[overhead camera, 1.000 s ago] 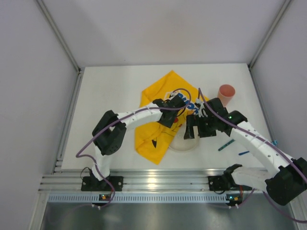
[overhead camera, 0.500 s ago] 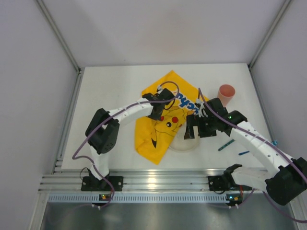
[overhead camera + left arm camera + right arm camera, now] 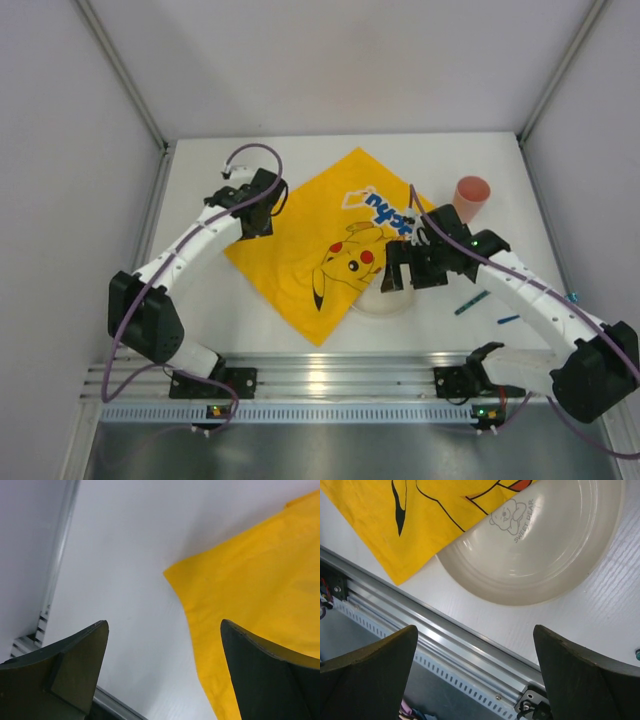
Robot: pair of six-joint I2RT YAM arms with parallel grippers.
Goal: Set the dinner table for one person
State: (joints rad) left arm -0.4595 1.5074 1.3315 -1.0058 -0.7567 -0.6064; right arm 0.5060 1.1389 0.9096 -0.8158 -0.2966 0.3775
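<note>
One plate (image 3: 540, 545) is lying under cloth (image 3: 300, 250) edge; cup (image 3: 471, 197) sitting at its 1 o'clock; left gripper (image 3: 164, 630) & right gripper (image 3: 475, 630) gaping wide, holding nothing.

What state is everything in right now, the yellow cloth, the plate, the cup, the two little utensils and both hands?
Yellow cloth: spread flat, printed side up.
Plate: right side up, empty, one edge under the cloth.
Pink cup: looks upright, mouth up.
Teal utensil: lying flat.
Blue utensil: lying flat.
Left hand: open, empty.
Right hand: open, empty, above the plate.
</note>
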